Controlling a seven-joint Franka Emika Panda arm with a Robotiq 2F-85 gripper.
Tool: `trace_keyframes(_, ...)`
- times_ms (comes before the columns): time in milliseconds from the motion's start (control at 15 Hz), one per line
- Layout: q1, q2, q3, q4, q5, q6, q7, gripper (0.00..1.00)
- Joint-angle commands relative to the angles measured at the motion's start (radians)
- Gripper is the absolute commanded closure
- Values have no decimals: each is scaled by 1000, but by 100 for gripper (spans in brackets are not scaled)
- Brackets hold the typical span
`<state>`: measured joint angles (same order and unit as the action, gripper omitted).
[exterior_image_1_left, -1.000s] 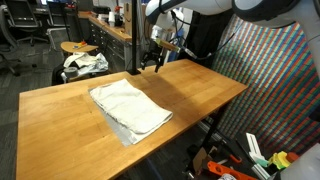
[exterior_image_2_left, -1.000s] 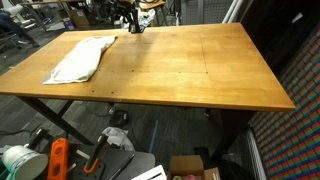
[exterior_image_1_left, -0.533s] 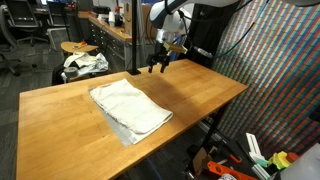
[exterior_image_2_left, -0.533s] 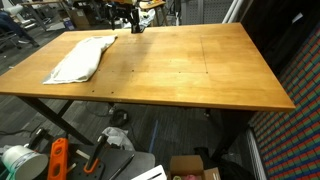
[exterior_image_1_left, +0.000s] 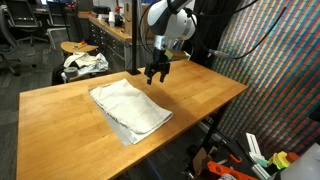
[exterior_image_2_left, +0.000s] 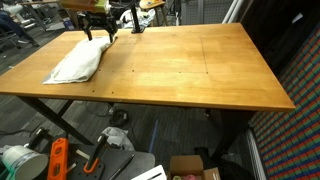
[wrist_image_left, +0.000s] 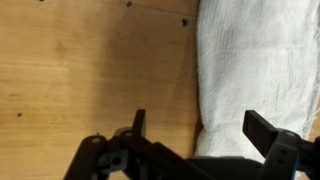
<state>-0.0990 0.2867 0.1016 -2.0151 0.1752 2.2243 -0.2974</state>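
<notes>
A white folded towel (exterior_image_1_left: 130, 108) lies on the wooden table (exterior_image_1_left: 200, 90), toward its left half. In both exterior views my gripper (exterior_image_1_left: 154, 74) hangs open just above the table at the towel's far end. From the opposite side, the gripper (exterior_image_2_left: 97, 33) hovers over the narrow end of the towel (exterior_image_2_left: 78, 62). In the wrist view the gripper (wrist_image_left: 203, 128) straddles the towel's edge: one finger (wrist_image_left: 138, 122) is over bare wood, the other finger (wrist_image_left: 268, 130) over the white towel (wrist_image_left: 255, 60). Nothing is held between them.
A stool with crumpled cloth (exterior_image_1_left: 85, 62) stands beyond the table's far-left corner. A colourful woven panel (exterior_image_1_left: 270, 70) rises on the right. Beside the table lie an orange tool (exterior_image_2_left: 57, 158) and a cardboard box (exterior_image_2_left: 195, 168). Workbenches and chairs fill the background.
The arm has swung from the table's far edge toward the towel; the gripper now sits over the towel's far end. The towel has not moved.
</notes>
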Motion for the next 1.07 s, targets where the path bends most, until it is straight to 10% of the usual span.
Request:
trace_keyframes(0, 58, -200, 23, -246, 60, 62, 12, 0)
trace_keyframes(1000, 114, -129, -12, -235, -124, 64, 33, 0)
